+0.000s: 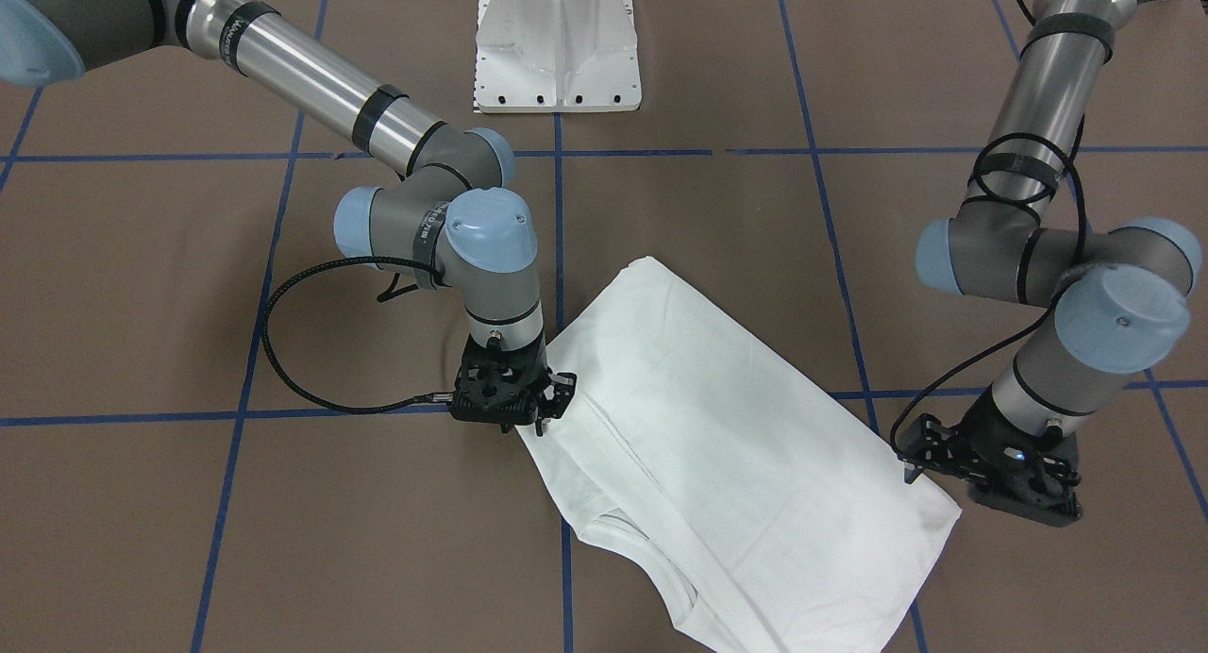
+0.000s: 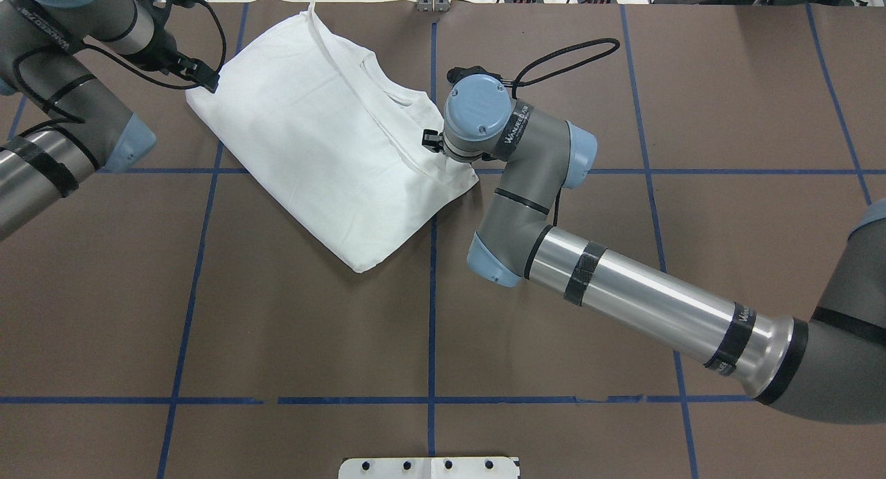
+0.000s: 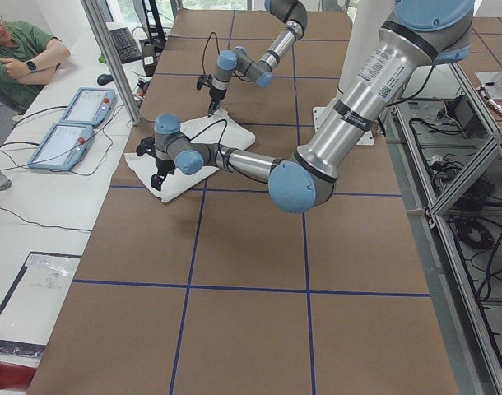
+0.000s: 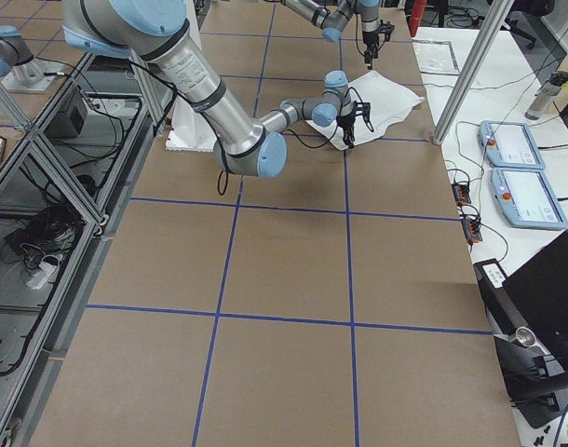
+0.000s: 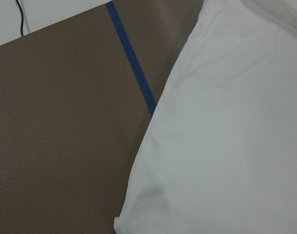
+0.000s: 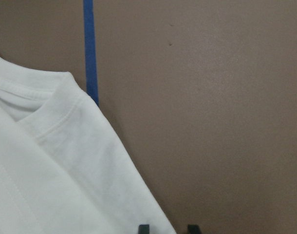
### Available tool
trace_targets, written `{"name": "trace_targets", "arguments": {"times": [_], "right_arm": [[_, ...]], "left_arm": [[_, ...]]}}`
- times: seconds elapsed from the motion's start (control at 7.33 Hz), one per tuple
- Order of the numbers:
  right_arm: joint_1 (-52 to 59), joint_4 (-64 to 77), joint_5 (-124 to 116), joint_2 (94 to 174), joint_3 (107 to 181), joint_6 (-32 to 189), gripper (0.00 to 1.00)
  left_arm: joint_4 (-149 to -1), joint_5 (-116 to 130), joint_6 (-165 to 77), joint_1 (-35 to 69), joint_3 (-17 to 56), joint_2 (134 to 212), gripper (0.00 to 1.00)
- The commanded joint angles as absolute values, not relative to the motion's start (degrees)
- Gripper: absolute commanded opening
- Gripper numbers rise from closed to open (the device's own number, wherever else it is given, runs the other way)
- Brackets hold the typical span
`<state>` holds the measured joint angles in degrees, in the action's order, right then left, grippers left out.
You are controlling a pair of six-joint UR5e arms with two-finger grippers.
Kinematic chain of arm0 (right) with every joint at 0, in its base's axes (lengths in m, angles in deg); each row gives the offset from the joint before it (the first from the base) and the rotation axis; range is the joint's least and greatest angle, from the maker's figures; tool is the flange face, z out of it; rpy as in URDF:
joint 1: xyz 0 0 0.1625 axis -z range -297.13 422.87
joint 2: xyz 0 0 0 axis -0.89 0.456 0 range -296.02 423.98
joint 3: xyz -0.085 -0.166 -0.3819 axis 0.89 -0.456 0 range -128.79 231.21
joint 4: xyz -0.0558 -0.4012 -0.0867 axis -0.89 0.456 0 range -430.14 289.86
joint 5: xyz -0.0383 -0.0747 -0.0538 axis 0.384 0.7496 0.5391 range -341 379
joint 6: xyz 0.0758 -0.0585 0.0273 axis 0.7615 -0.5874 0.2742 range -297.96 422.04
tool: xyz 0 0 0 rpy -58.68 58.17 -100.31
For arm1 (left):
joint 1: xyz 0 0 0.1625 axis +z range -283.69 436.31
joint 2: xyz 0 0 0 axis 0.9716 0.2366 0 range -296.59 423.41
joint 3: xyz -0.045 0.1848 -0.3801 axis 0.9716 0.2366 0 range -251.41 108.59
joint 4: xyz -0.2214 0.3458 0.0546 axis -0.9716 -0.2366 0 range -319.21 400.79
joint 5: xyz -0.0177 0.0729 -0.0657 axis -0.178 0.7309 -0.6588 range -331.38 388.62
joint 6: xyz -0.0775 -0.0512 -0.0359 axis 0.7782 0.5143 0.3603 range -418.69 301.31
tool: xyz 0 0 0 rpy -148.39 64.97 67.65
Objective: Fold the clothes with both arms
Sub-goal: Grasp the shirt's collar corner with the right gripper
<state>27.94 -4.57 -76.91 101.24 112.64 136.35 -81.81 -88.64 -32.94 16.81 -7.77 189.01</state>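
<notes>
The clothes are one white T-shirt, folded into a slanted rectangle on the brown table, with its collar at the far side. My right gripper points down at the shirt's edge nearest its arm. Its fingertips stand a narrow gap apart over the shoulder edge. My left gripper hovers at the opposite corner. No fingers show in the left wrist view, only the shirt and table. It looks open and holds no cloth.
The white pedestal base stands at the robot's side of the table. Blue tape lines cross the brown surface. Beyond the far edge sit cables, teach pendants and a seated person.
</notes>
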Motion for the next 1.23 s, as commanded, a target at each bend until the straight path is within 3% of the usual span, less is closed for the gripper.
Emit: {"name": "trace_targets", "arguments": {"times": [0.0, 0.14, 0.27, 0.41, 1.09], "right_arm": [[27.98, -4.40, -76.80, 101.24, 112.64, 135.17, 0.38], [27.98, -4.32, -76.80, 101.33, 112.64, 134.99, 0.32], [27.98, -4.31, -76.80, 101.33, 112.64, 135.07, 0.06], [27.98, -4.31, -76.80, 101.16, 112.64, 135.25, 0.00], [24.82, 1.37, -80.40, 101.59, 116.58, 135.25, 0.00]], "left_arm": [[-81.81, -88.63, -32.94, 16.81, -7.77, 189.01, 1.00], [-81.81, -88.63, -32.94, 16.81, -7.77, 189.01, 1.00], [-81.81, -88.63, -32.94, 16.81, -7.77, 189.01, 1.00], [-81.81, -88.63, -32.94, 16.81, -7.77, 189.01, 1.00], [-81.81, -88.63, -32.85, 16.81, -7.25, 189.01, 1.00]]}}
